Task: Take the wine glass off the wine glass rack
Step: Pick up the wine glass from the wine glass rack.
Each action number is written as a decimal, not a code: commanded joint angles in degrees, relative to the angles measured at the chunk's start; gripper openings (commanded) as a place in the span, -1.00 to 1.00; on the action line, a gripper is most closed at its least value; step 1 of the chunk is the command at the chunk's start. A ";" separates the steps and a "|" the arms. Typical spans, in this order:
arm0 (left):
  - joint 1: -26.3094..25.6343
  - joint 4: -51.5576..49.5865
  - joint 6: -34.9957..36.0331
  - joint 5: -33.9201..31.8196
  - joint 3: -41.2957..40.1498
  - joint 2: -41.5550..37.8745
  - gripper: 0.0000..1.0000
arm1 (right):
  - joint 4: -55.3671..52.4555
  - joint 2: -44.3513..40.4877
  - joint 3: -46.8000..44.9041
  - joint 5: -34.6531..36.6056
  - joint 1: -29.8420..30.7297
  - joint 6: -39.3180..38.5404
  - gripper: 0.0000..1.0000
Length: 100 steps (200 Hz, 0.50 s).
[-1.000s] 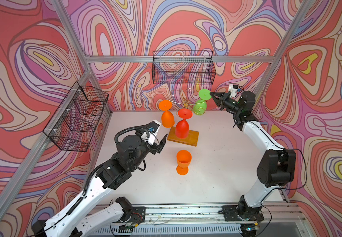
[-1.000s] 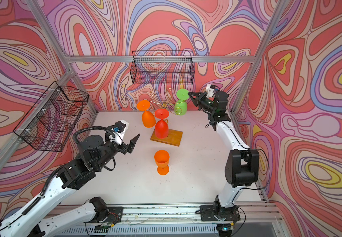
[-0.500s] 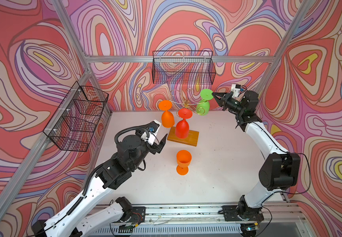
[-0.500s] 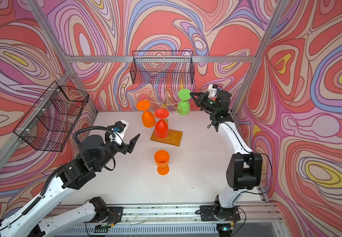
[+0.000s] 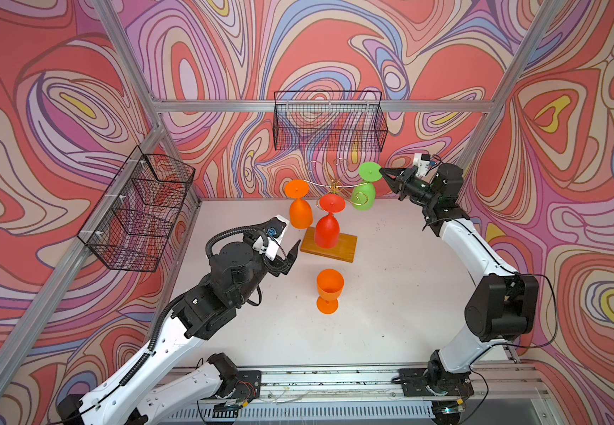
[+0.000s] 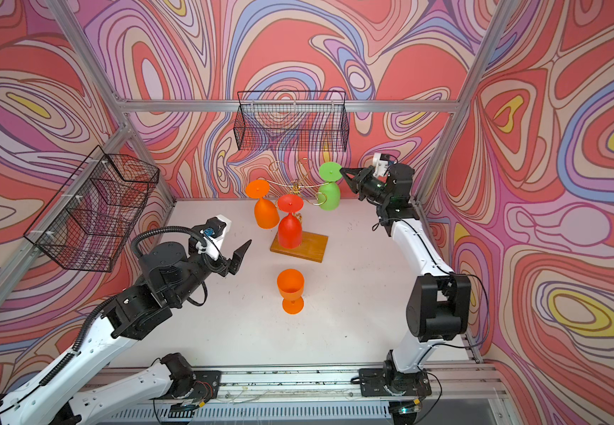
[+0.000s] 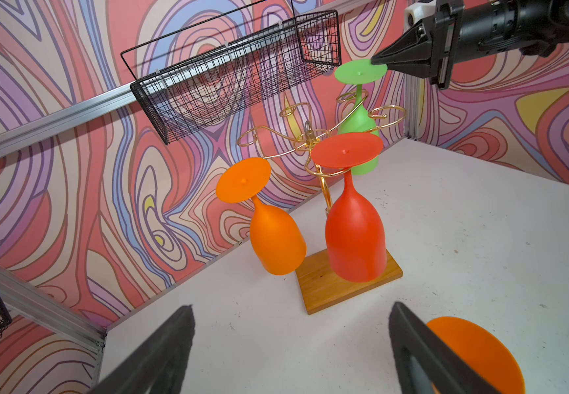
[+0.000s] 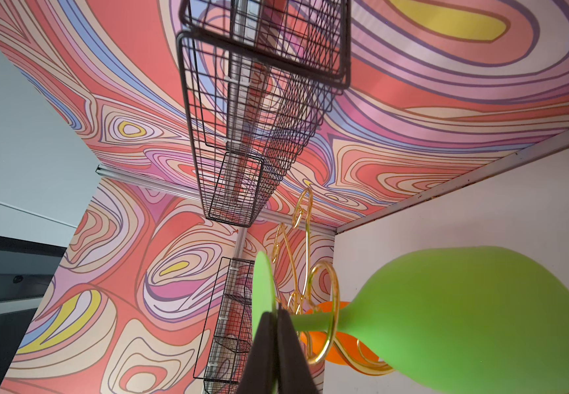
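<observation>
The wine glass rack (image 5: 346,247) is a gold wire stand on a brown wooden base (image 6: 314,247) at the back of the table. A green wine glass (image 5: 363,197) hangs upside down from it, and its stem passes through a gold loop (image 8: 327,307). My right gripper (image 5: 382,171) is shut on the rim of the green glass's foot (image 7: 358,72), as the right wrist view also shows (image 8: 278,315). My left gripper (image 7: 292,307) hovers open and empty, left of the rack's base.
An orange glass (image 5: 300,217) and a red glass (image 5: 328,230) also hang from the rack. Another orange glass (image 5: 329,289) stands upright on the table in front. Black wire baskets hang on the back wall (image 5: 329,123) and the left wall (image 5: 139,217).
My right arm has shifted slightly to the right, its grip still on the green glass's foot. The left arm has not moved.
</observation>
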 commanded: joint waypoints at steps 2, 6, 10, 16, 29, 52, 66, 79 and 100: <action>0.44 0.19 0.60 -0.07 -0.50 -0.37 0.77 | 1.93 -1.50 -0.34 -1.15 0.01 0.61 -1.00; 0.44 0.24 0.57 -0.07 -0.50 -0.36 0.77 | 1.91 -1.54 -0.33 -1.12 0.05 0.61 -1.00; 0.44 0.17 0.50 -0.07 -0.51 -0.34 0.77 | 1.91 -1.54 -0.33 -1.11 0.08 0.69 -1.00; 0.44 0.15 0.52 -0.07 -0.56 -0.32 0.77 | 1.93 -1.54 -0.29 -1.11 0.04 0.70 -1.00; 0.44 0.18 0.49 -0.07 -0.59 -0.25 0.77 | 1.91 -1.54 -0.16 -1.20 0.11 0.78 -1.00; 0.44 0.20 0.53 -0.07 -0.60 -0.27 0.77 | 2.24 -1.24 0.11 -1.38 0.33 1.07 -1.00; 0.44 0.15 0.54 -0.07 -0.64 -0.23 0.77 | 2.35 -0.78 0.52 -1.46 0.71 1.14 -1.00; 0.44 0.20 0.51 -0.07 -0.63 -0.18 0.77 | 2.90 -0.17 0.85 -1.62 1.09 1.65 -1.00; 0.44 0.16 0.36 -0.16 -0.62 -0.39 0.77 | 4.38 0.89 1.29 -1.92 1.52 2.88 -1.00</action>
